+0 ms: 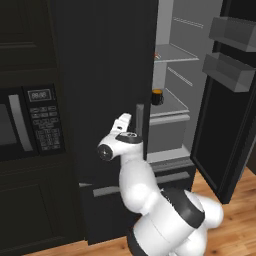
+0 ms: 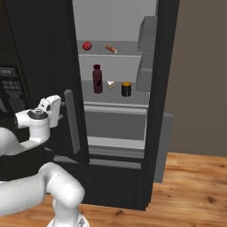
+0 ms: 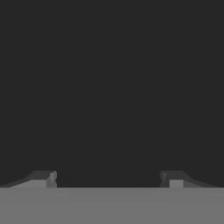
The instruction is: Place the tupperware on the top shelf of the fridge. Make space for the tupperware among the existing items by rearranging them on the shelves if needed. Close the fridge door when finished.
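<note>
Fridge stands with its right door swung wide and its left door shut; gripper, jaws spread wide and holding nothing, sits close against the black face of that left door, just beside its vertical silver handle. Inside the fridge, top shelf carries a red round fruit and, near it toward the open door, a skewer. On the shelf below stand a dark-red bottle, a small wedge and a dark jar with orange top, in that order from the shut door toward the open one; where the tupperware is, I cannot tell.
</note>
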Tool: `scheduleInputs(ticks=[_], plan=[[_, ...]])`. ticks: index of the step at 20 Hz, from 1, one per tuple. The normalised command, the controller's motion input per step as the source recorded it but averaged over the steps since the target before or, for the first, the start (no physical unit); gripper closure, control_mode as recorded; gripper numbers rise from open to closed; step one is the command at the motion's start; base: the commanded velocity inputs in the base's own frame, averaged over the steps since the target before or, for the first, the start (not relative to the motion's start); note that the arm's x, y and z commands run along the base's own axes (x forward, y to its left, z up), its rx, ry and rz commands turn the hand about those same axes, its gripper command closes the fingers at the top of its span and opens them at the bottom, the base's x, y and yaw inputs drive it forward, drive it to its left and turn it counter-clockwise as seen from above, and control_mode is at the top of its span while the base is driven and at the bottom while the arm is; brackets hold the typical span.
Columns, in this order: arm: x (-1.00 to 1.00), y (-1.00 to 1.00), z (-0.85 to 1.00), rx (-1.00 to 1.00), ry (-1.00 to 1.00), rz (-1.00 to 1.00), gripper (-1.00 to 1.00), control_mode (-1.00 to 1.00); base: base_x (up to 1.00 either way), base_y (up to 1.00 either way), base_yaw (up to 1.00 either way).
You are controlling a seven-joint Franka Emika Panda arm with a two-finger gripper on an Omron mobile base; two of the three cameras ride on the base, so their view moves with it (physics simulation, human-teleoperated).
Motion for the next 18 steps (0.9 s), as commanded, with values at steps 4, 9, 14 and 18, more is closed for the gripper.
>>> scheduleInputs(ticks=[4,9,14,18], plan=[[0.44,-0.02,0.58,0.07,0.00,0.24,-1.00,-1.00,0.00,0.00,0.00],[0.41,0.00,0.69,0.00,0.00,0.18,-1.00,-1.00,0.00,0.00,0.00],[0.44,0.00,0.66,0.00,0.00,0.13,-1.00,-1.00,0.00,0.00,0.00],[0.46,0.06,0.67,0.00,0.01,0.09,-1.00,-1.00,0.00,0.00,0.00]])
